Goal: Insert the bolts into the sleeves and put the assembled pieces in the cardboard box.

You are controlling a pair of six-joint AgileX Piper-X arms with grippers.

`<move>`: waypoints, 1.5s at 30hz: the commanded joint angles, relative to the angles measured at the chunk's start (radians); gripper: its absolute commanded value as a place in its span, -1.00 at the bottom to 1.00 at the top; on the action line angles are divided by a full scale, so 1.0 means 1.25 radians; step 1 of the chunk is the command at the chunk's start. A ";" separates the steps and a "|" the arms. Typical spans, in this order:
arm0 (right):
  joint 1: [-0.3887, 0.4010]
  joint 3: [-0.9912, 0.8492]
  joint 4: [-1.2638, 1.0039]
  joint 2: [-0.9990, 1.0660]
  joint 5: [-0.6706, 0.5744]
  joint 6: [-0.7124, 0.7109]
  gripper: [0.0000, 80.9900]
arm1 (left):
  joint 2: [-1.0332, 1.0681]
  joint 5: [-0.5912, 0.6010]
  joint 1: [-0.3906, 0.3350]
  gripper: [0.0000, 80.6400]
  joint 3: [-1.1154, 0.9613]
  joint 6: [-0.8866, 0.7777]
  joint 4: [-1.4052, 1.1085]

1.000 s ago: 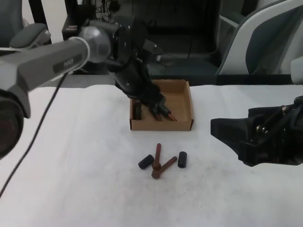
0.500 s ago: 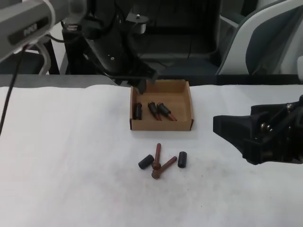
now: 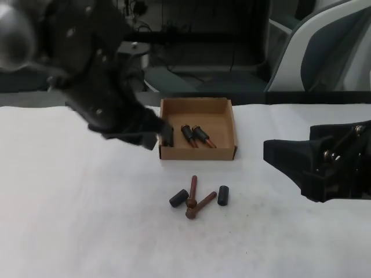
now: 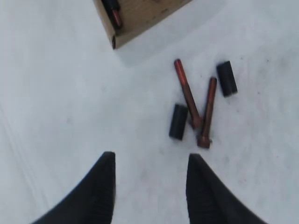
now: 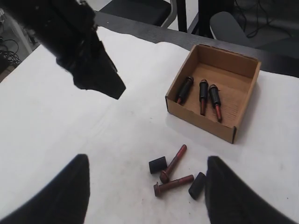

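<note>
The cardboard box (image 3: 227, 152) sits mid-bench and holds three assembled bolt-and-sleeve pieces (image 5: 201, 92). In front of it lie two loose copper bolts (image 3: 192, 190) (image 4: 208, 111) and two black sleeves (image 3: 178, 198) (image 3: 223, 195). My left gripper (image 4: 152, 157) is open with nothing in it. It hangs above the bench beside the box's left front corner (image 4: 122, 29), and the loose parts lie ahead of its fingers. At the right, my right gripper (image 5: 147, 159) is open and holds nothing, well back from the parts.
White cloth covers the bench (image 3: 87, 231), with free room left and in front of the loose parts. The left arm's dark bulk (image 3: 98, 87) stands high at the back left. Chairs and a dark bench edge lie behind.
The left gripper has come out of the box and swung left and toward the near side, leaving a third assembled piece inside. The right arm has barely moved.
</note>
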 commanded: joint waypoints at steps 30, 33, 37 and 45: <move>-0.002 -0.223 0.301 0.424 -0.136 0.234 0.73 | -0.514 0.066 0.001 0.18 0.273 -0.048 -0.052; -0.002 -0.281 0.311 0.505 -0.133 0.261 0.73 | -0.541 0.066 0.001 0.18 0.273 -0.048 -0.052; -0.002 -0.352 0.309 0.602 -0.096 0.284 0.73 | -0.573 0.066 0.001 0.18 0.273 -0.048 -0.052; -0.029 -0.471 0.335 0.737 -0.052 0.368 0.73 | -0.648 0.066 0.001 0.18 0.273 0.011 -0.052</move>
